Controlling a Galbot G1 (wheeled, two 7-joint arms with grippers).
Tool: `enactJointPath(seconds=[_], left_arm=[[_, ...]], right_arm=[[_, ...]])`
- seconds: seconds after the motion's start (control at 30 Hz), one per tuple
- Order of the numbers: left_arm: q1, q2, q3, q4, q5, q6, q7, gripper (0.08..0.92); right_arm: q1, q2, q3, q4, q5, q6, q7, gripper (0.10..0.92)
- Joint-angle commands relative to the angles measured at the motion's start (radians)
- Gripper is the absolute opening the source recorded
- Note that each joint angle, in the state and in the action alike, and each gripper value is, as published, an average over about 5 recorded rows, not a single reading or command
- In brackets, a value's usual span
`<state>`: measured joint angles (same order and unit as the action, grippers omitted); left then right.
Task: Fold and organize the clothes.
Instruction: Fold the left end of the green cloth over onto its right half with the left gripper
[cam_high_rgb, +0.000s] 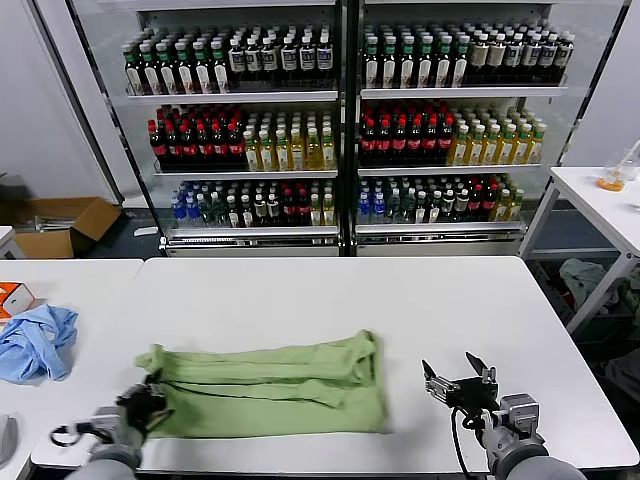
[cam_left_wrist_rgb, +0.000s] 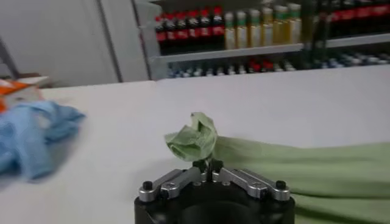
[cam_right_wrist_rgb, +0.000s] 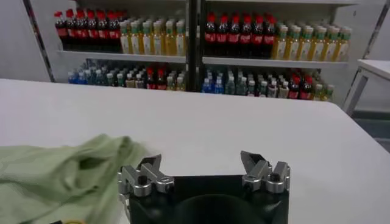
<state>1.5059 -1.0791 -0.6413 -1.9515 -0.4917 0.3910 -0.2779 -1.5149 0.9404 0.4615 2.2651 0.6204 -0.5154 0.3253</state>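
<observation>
The light green shirt (cam_high_rgb: 270, 388) lies folded into a long band across the near part of the white table (cam_high_rgb: 400, 300). Its collar, buttons and checkered print are hidden. My left gripper (cam_high_rgb: 150, 402) is at the shirt's left end, shut on a bunched corner of the fabric (cam_left_wrist_rgb: 196, 139), with the jaws pressed together (cam_left_wrist_rgb: 207, 164). My right gripper (cam_high_rgb: 457, 379) is open and empty, a short way to the right of the shirt's right edge, over bare table. In the right wrist view the gripper (cam_right_wrist_rgb: 204, 165) has the shirt (cam_right_wrist_rgb: 61, 173) beside it.
A light blue cloth (cam_high_rgb: 35, 340) lies crumpled on the adjoining table at the left, also in the left wrist view (cam_left_wrist_rgb: 33, 137), with an orange box (cam_high_rgb: 12, 298) beyond it. Drink shelves (cam_high_rgb: 340, 120) stand behind the table. Another white table (cam_high_rgb: 610, 205) is at the far right.
</observation>
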Motion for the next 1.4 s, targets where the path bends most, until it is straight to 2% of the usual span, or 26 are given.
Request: enactJointPath(seconds=[0.03,0.2,0.37,0.67,0.83,1.1,1.2,1.4], left_arm=[[0.012,0.097,-0.259,-0.104,-0.416,0.046,0.002,0.093],[0.005,0.006,-0.181,-0.291,-0.682,0.083,0.006,0.093],[-0.022,-0.100,-0.006,-0.354,-0.769,0.087,0.017,0.093],[-0.079,-0.215,0.245,-0.261,-0.745,0.060,0.012,0.093],[-0.136,-0.235,0.320,-0.192,-0.704,0.050,-0.002,0.093],[-0.261,-0.258,0.410,-0.010,-0.593,0.048,-0.008,0.093],[-0.274,-0.269,0.423,-0.002,-0.579,0.052,-0.001,0.127],[-0.259,-0.274,0.445,-0.043,-0.543,0.054,0.021,0.290]], right_arm=[[0.015,-0.004,-0.002,-0.004,-0.001,0.003,-0.003,0.823],[0.028,-0.010,-0.012,-0.014,-0.009,0.005,-0.003,0.823],[0.038,-0.019,-0.019,-0.013,-0.019,0.016,-0.015,0.823],[0.060,-0.031,-0.024,-0.028,-0.026,0.025,-0.021,0.823],[0.059,-0.029,-0.023,-0.031,-0.030,0.029,-0.024,0.823],[0.064,-0.031,-0.036,-0.041,-0.038,0.035,-0.027,0.823],[0.065,-0.035,-0.035,-0.039,-0.037,0.034,-0.027,0.823],[0.062,-0.041,-0.030,-0.039,-0.037,0.035,-0.028,0.823]])
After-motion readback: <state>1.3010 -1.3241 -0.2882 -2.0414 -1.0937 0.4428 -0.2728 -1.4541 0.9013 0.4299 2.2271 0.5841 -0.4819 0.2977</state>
